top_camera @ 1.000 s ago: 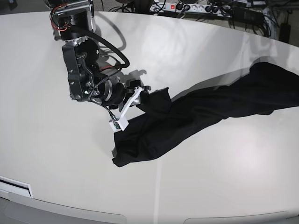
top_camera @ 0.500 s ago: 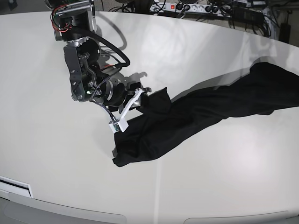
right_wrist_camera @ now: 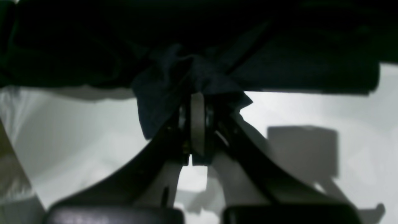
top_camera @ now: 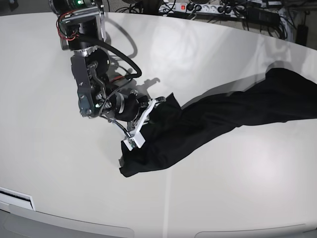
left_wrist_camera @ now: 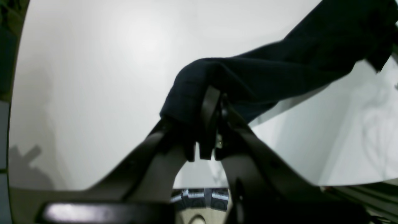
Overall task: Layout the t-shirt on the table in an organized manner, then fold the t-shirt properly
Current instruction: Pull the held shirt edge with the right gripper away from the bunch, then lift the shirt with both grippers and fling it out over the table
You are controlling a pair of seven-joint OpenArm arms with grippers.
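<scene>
Right hand (top_camera: pixel 148 111) sits at the t-shirt's (top_camera: pixel 223 116) near end; the fabric stretches away from it as a long barrier across the tabletop (top_camera: pixel 49 163). Bare tabletop on both sides of that band, open for passage.

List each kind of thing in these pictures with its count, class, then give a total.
Black t-shirt: 1
White table: 1
Robot hands gripping the shirt: 2, the left hand and the right hand
Power strip: 1
Total: 5

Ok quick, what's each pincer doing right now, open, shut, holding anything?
Left pincer: shut on the black t-shirt.
Right pincer: shut on a bunched bit of the t-shirt.
</scene>
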